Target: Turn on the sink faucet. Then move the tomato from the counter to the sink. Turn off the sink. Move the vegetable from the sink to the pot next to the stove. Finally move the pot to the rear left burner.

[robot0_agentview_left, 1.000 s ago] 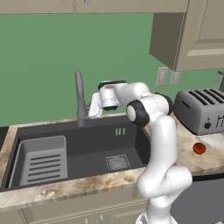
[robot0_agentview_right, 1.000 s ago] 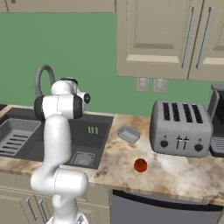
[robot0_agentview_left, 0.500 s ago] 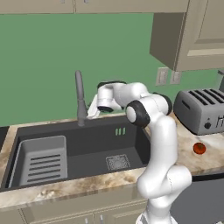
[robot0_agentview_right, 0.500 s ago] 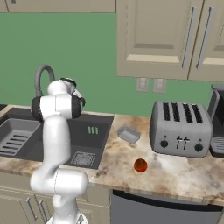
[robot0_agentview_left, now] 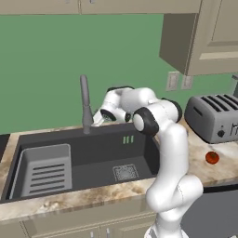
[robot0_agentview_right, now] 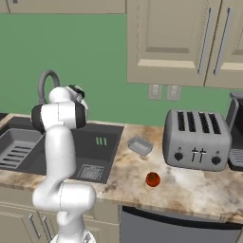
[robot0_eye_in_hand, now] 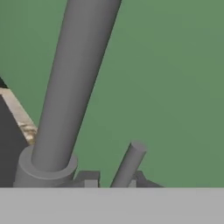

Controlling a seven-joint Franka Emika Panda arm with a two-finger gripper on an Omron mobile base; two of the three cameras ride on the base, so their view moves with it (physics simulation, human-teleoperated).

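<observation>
We see our arm bent over the sink (robot0_agentview_left: 93,153), w/ the gripper (robot0_agentview_left: 98,119) down at the back rim, just beside the base of the sink faucet (robot0_agentview_left: 84,104). In the hand view the faucet's thick grey stem (robot0_eye_in_hand: 72,87) fills the left side, tilted, and the thin lever (robot0_eye_in_hand: 129,164) rises right betw. our two dark finger tips (robot0_eye_in_hand: 89,179); the tips sit apart, so we call the claw open around that lever, tho contact itself is too low in the view to confirm. No water stream visible from the spout. The tomato (robot0_agentview_right: 153,179) lies on the counter (robot0_agentview_right: 190,185) right of the sink, near the front edge, in front of the toaster (robot0_agentview_right: 197,140) and well apart from the gripper; it also shows in the left base view (robot0_agentview_left: 212,158) at the counter's right end. A small grey dish (robot0_agentview_right: 140,145) sits on the counter betw. sink and toaster, toward the back. Inside the basin, the slotted tray insert (robot0_agentview_left: 44,169) occupies the left part, and the square drain grate (robot0_agentview_left: 125,172) is near the front middle.
</observation>
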